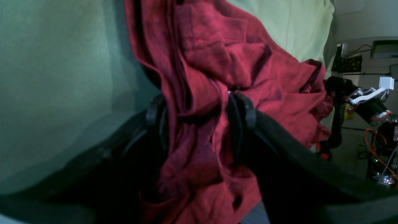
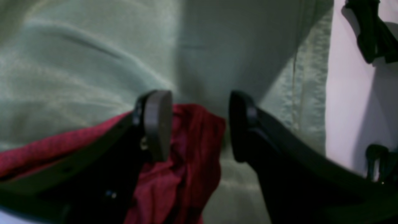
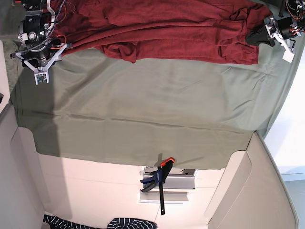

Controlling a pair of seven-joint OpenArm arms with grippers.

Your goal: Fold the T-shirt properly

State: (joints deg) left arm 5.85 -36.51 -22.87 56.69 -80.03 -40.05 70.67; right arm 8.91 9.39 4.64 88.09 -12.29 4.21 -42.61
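The dark red T-shirt (image 3: pixel 167 28) lies bunched in a long band along the far edge of the green-covered table (image 3: pixel 143 105). My left gripper (image 1: pixel 199 113) is at the shirt's right end in the base view (image 3: pixel 253 37). Its fingers stand apart, and a thick wad of red cloth (image 1: pixel 199 93) fills the gap and touches both. My right gripper (image 2: pixel 199 124) is at the shirt's other end (image 3: pixel 59 42) and is open. A red corner (image 2: pixel 192 124) lies against its left finger (image 2: pixel 157 124), clear of the right finger.
The green cover has shallow wrinkles and hangs over the near edge. A blue and orange clamp (image 3: pixel 159 179) is fixed below that edge. Striped fabric (image 3: pixel 128 223) lies on the floor. Beige panels (image 3: pixel 248 191) flank the table.
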